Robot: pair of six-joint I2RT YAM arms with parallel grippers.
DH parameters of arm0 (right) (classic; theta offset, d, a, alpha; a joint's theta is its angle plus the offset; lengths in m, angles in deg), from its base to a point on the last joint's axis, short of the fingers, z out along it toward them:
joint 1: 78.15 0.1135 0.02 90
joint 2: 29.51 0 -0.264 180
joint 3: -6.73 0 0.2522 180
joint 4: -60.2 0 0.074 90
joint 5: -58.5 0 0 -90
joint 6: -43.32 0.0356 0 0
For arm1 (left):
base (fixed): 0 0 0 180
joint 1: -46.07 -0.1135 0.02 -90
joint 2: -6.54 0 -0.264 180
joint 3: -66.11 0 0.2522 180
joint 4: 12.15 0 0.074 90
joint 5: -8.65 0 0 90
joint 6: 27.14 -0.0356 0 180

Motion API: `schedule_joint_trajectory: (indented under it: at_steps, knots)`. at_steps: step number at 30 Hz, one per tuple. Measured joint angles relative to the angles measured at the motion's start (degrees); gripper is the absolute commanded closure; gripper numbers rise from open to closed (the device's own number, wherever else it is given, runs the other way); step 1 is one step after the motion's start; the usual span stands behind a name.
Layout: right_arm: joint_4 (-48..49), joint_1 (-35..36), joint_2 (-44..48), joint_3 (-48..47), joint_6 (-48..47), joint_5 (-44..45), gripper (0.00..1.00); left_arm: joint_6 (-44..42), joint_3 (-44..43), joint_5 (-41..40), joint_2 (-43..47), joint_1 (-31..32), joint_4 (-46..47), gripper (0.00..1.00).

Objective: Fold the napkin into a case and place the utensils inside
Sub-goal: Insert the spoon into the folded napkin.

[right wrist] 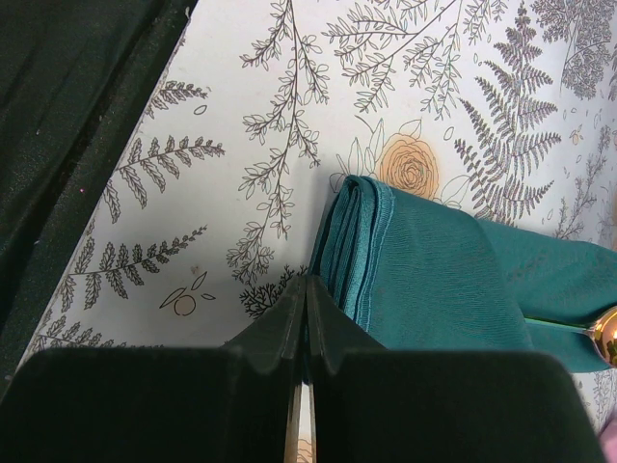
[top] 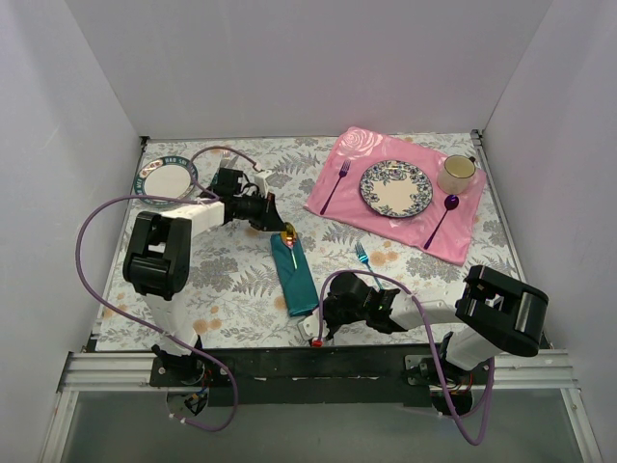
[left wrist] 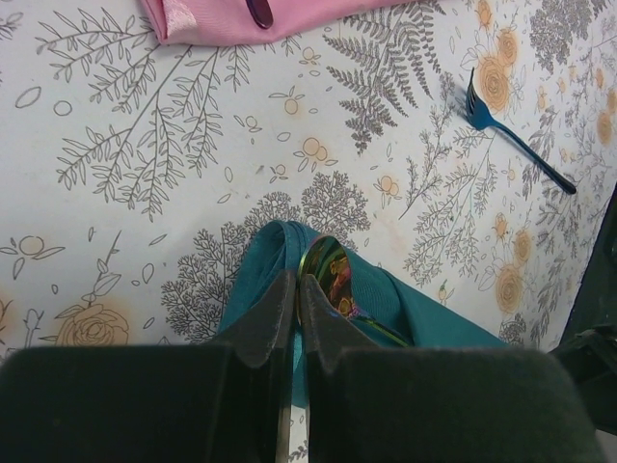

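The napkin [top: 295, 277] lies folded into a narrow teal case at the table's middle, running near to far. A gold-pink spoon bowl [top: 288, 232] sticks out of its far end; the handle is tucked into the cloth. The blue-green fork [top: 362, 255] lies on the table to the right, outside the case. My left gripper [top: 271, 221] is shut, its tips pinching the rim of the spoon bowl at the case's far end [left wrist: 260, 280]. My right gripper [top: 323, 319] is shut at the case's near corner [right wrist: 424, 270], tips against the stacked folded edges. The fork [left wrist: 487, 111] shows far right.
A pink placemat [top: 349, 154] at the back right carries a patterned plate [top: 396, 187], a mug [top: 457, 172], a purple fork [top: 335, 185] and a purple spoon [top: 445, 214]. Another plate [top: 166, 177] sits back left. The black table edge [right wrist: 67, 145] runs close to my right gripper.
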Motion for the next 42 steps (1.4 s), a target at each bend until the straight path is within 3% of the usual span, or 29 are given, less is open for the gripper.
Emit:
schedule_joint_trajectory:
  at_steps: [25, 29, 42]
  knots:
    - [0.0, 0.0, 0.0, 0.0, -0.07, 0.02, 0.92, 3.67, 5.18, -0.04, 1.07, 2.01, 1.66, 1.0]
    - [0.0, 0.0, 0.0, 0.0, -0.09, 0.02, 0.92, 3.82, 5.35, -0.13, 1.11, 2.01, 1.79, 0.85]
    - [-0.63, 0.0, 0.39, 0.0, -0.28, -0.07, 0.86, 2.54, 1.86, -5.95, 2.93, 2.01, -0.15, 0.62]
